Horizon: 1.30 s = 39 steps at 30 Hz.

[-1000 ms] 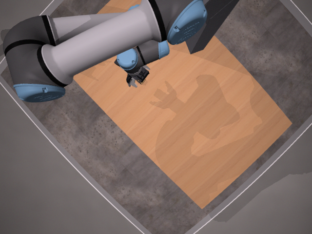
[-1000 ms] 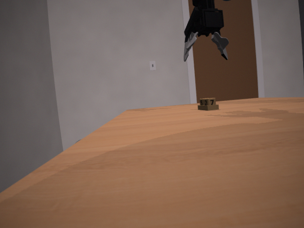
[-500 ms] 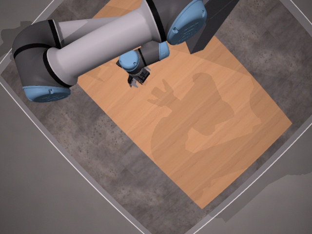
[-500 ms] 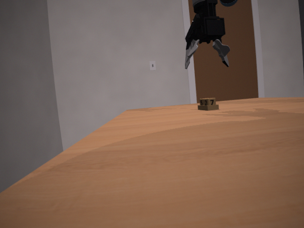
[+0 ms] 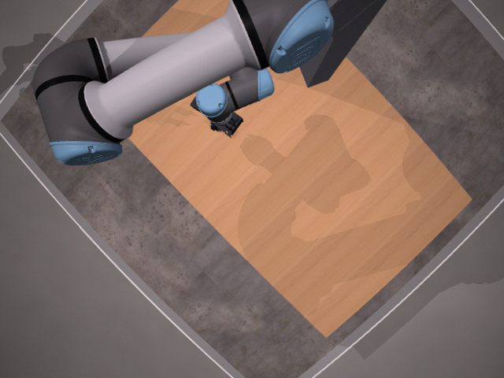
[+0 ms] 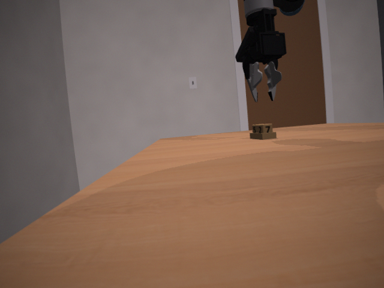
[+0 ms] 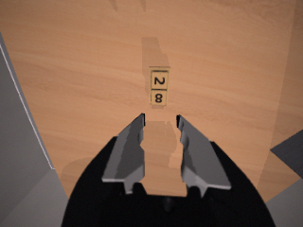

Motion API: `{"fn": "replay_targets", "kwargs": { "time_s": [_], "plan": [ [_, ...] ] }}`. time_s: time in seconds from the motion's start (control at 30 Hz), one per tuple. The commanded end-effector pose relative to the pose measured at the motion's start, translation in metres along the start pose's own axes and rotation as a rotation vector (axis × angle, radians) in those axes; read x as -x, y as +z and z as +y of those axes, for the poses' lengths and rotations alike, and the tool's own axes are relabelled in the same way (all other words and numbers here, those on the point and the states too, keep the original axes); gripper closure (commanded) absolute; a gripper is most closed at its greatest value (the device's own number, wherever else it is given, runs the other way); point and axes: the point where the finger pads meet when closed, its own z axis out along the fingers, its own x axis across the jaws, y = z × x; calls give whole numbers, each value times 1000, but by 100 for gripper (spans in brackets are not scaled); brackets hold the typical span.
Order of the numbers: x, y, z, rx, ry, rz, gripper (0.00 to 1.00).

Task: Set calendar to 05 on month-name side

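Claw (image 5: 228, 125) (image 6: 263, 99) (image 7: 160, 114) hovering above cubes (image 6: 262, 128) (image 7: 159, 87), jaws part-open w/ nothing btwn; cubes sitting in tray (image 6: 263, 135), tops showing 2 & 8.

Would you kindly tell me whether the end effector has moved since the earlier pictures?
Yes, the end effector has moved down: its tips now hang well below the wall switch.
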Motion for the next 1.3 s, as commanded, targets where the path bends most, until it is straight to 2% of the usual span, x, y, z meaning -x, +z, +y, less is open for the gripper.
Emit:
{"fn": "replay_targets", "kwargs": {
  "time_s": [0.0, 0.87, 1.27],
  "plan": [
    [0, 0, 0, 0, 0, -1, 72],
    [0, 1, 0, 0, 0, -1, 72],
    [1, 8, 0, -1, 0, -1, 72]
  ]
}}
